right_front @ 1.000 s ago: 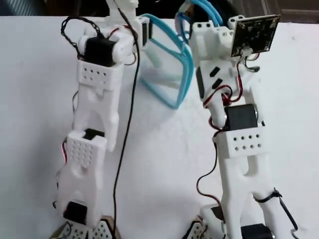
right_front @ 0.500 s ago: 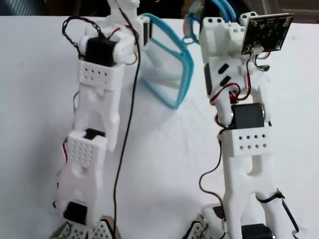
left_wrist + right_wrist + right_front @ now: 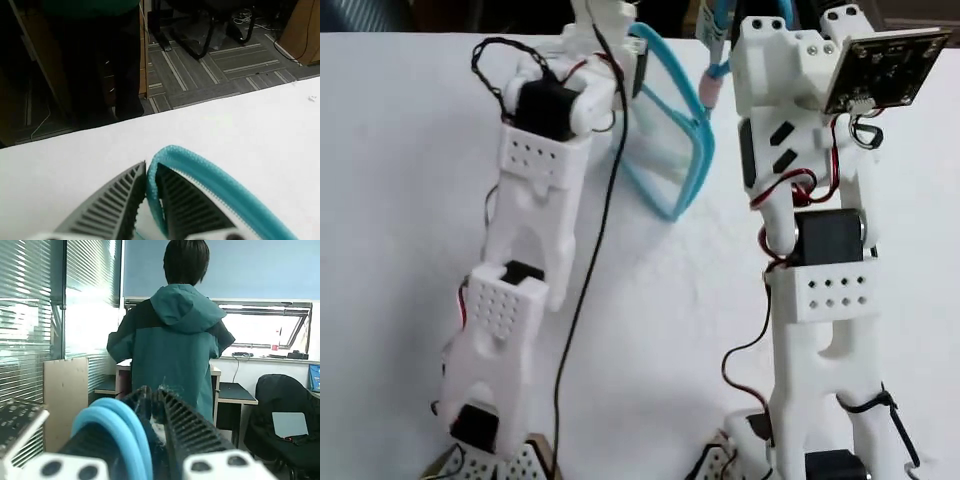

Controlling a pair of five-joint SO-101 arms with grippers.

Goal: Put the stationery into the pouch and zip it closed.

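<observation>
Left-arm fingers (image 3: 115, 205) tight on the pouch (image 3: 665, 140) rim, right-arm fingers shut by a separate light-blue loop, both arms outstretched

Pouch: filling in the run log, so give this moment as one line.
left gripper: shut on pouch rim | right gripper: shut, separate light-blue loop beside it | pouch: held at far side of table

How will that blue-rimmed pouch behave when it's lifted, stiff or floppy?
Probably floppy: the pouch has a blue rim that bows in a loose curve. Likely light too, since the left claw holds it by a thin pinch of that rim. Its clear panel looks smooth, so it may be slippery.
</observation>
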